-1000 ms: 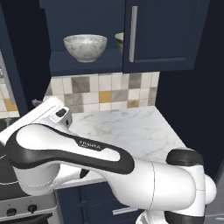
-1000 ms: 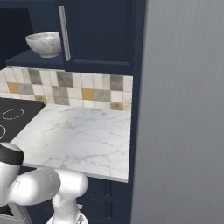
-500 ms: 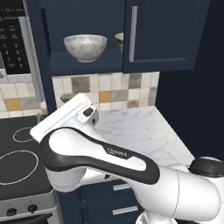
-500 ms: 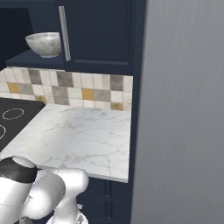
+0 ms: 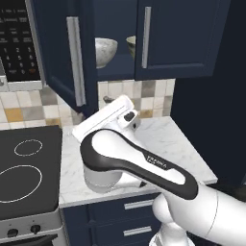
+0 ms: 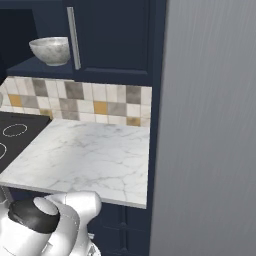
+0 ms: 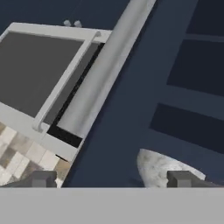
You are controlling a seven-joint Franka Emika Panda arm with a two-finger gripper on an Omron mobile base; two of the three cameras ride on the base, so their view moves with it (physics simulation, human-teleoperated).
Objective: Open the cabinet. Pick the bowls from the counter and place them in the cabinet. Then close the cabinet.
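The navy wall cabinet (image 5: pixel 120 43) stands partly open: its left door (image 5: pixel 62 53) is swung out towards the microwave (image 5: pixel 17 45), with the long silver bar handle (image 5: pixel 76 60) on its free edge, while the right door (image 5: pixel 180 38) is shut flat. In the gap between them two bowls sit on the cabinet's bottom shelf: the marbled white-grey bowl (image 5: pixel 104 51) near the front edge (it shows again in the right base view (image 6: pixel 51 50), just left of a bar handle) and a second, beige-grey bowl (image 5: pixel 131 46) behind the right door's edge, mostly hidden. The marble counter (image 6: pixel 85 157) lies bare between the black stovetop (image 5: pixel 26 173) and the tall grey panel (image 6: pixel 210 125). The gripper (image 7: pixel 111 178) has its jaws spread wide and holds nothing; its camera looks up at the left door's handle, with the rim of the marbled bowl just above the right fingertip (image 7: pixel 181 178).
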